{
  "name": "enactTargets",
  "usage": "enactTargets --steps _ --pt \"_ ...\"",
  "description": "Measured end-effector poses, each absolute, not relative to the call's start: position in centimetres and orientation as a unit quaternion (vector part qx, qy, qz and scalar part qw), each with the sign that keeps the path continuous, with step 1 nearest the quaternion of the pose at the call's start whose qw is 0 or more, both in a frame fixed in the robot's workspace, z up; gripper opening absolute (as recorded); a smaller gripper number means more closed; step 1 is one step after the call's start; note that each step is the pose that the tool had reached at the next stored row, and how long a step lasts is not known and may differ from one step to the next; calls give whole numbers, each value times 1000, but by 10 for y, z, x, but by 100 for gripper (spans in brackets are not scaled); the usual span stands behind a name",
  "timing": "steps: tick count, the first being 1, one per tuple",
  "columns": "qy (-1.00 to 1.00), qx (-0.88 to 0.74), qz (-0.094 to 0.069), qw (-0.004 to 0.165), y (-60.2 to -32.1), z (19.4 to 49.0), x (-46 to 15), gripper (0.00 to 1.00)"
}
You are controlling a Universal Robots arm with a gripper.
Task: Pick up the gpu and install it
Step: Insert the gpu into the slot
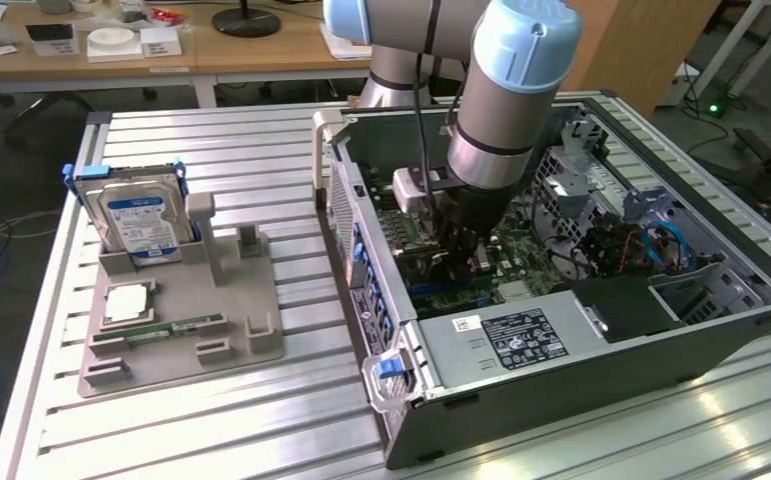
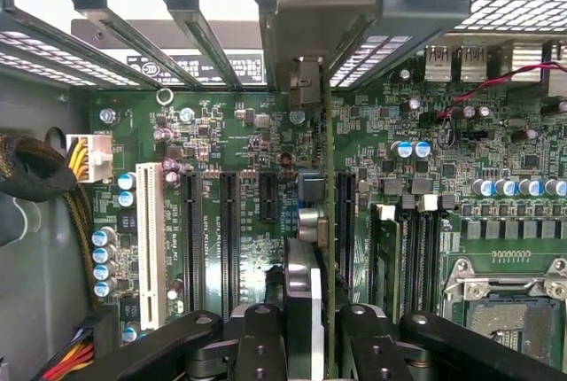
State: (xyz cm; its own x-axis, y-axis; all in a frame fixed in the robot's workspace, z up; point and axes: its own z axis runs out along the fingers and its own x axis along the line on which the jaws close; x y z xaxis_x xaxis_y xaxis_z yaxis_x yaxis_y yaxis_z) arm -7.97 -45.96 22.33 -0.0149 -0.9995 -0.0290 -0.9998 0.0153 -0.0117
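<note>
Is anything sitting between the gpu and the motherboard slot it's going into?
Nothing visible blocks it. The gripper holds the gpu edge-on, upright over the motherboard inside the computer case. The black expansion slots beside the card look unoccupied.

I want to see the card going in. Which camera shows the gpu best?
The wrist view: the gpu stands edge-on over the motherboard slots, held by the gripper. The exterior view has the arm blocking it inside the computer case.
</note>
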Motion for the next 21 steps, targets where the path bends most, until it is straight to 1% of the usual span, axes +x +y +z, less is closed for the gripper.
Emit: enactTargets --steps 21 --pt "713 -701 6 14 -461 223 -81 28"
